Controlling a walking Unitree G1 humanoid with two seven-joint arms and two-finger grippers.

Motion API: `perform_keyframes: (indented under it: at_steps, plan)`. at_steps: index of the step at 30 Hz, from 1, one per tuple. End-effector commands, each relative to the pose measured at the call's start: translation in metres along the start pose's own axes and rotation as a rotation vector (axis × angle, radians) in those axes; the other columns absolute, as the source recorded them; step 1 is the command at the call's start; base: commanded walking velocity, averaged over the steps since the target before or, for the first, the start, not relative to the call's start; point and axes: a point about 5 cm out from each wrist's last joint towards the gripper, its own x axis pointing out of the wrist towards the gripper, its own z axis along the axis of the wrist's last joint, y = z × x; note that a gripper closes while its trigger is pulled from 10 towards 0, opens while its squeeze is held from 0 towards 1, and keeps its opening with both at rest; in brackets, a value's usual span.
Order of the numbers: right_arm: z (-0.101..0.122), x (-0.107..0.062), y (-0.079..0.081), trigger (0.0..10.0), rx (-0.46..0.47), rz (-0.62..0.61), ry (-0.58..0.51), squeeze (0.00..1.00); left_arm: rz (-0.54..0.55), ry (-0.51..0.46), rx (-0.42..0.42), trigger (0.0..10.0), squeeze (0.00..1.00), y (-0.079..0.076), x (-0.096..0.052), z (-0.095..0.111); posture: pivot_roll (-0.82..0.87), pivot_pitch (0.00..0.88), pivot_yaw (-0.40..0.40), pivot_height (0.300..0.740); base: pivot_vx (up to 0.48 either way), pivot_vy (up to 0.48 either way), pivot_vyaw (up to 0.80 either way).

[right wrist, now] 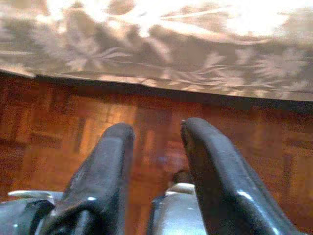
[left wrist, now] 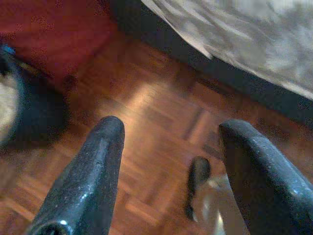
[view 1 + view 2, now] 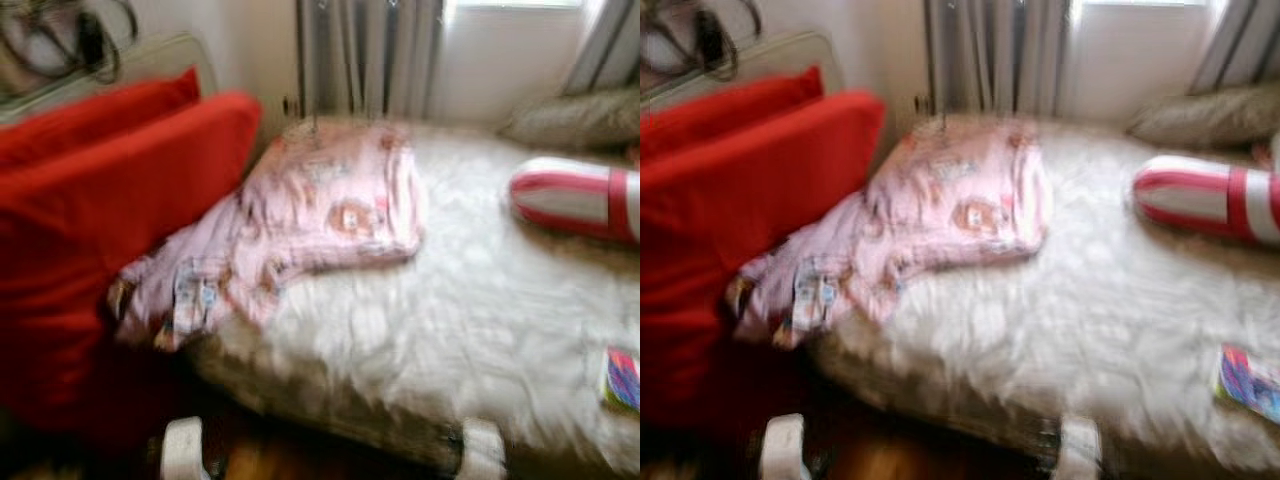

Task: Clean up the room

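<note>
A red cushion (image 3: 110,230) was seen at the left, a crumpled pink garment (image 3: 300,225) beside it on the silvery-grey satin bed (image 3: 450,330). The left gripper (image 2: 168,166) was held spread, the right gripper (image 1: 156,161) narrowly parted, both empty above parquet floor (image 2: 146,107). Blur risked a misjudged reach

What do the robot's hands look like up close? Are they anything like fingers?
Each hand is a simple gripper of two long fingers. The left gripper has thick, rounded black fingers with a slightly glossy, speckled surface. The right gripper looks the same, with silver-grey metal at the base of its black fingers.
</note>
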Motion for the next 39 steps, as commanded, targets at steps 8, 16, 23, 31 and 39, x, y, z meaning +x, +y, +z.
perform_keyframes:
  at_steps: [8,16,23,31,39]
  plan:
    - [-0.0057,-0.0025,-0.0108,10.0,0.009,-0.032,0.015,1.00,-0.004,-0.012,0.006,10.0,0.00,-0.0027,0.0002,0.0013,0.06,0.000,0.041,0.739,0.000,0.000,0.00]
    - [-0.0053,-0.0024,-0.0109,10.0,0.013,-0.035,0.015,0.00,-0.004,-0.029,-0.001,10.0,0.00,-0.0043,0.0009,0.0046,0.06,0.000,0.039,0.739,0.000,0.000,0.00]
    - [-0.0039,-0.0021,-0.0098,10.0,0.003,-0.027,0.010,0.00,-0.005,-0.032,-0.006,10.0,0.00,-0.0052,0.0013,0.0060,0.06,0.000,0.037,0.739,0.000,0.000,0.00]
    - [-0.0018,-0.0016,-0.0079,10.0,-0.021,-0.016,0.000,0.00,-0.004,-0.031,-0.006,10.0,0.00,-0.0053,0.0014,0.0060,0.06,0.000,0.038,0.739,0.000,0.000,0.46]
    - [-0.0012,-0.0013,-0.0067,10.0,-0.019,-0.010,-0.003,0.00,0.000,-0.029,-0.008,10.0,0.00,-0.0047,0.0014,0.0057,0.06,0.000,0.038,0.739,0.000,0.000,0.80]
